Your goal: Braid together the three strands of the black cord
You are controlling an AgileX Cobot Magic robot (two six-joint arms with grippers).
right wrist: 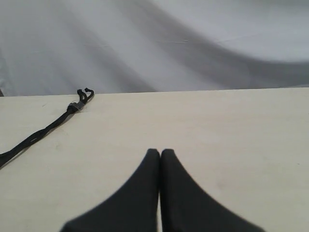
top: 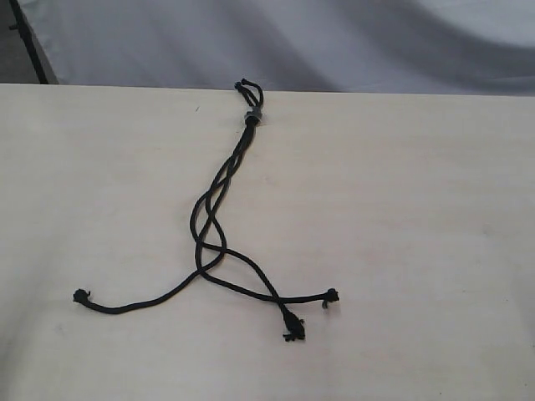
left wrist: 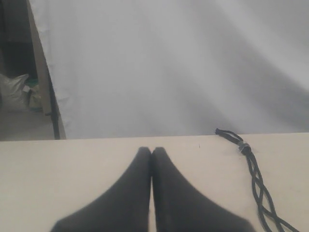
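Frayed strand tips (top: 292, 328) in exterior view only

Open tabletop (top: 435, 251) to left and right of the black cord (top: 224, 174), three strands (top: 292, 326) splayed flat across the near middle, grey cloth (top: 334, 42) hanging behind the far edge

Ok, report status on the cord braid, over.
Left gripper shut, empty. Right gripper shut, empty. Black cord loosely braided below its knot; three strands splayed loose at the ends. Nothing in the way.
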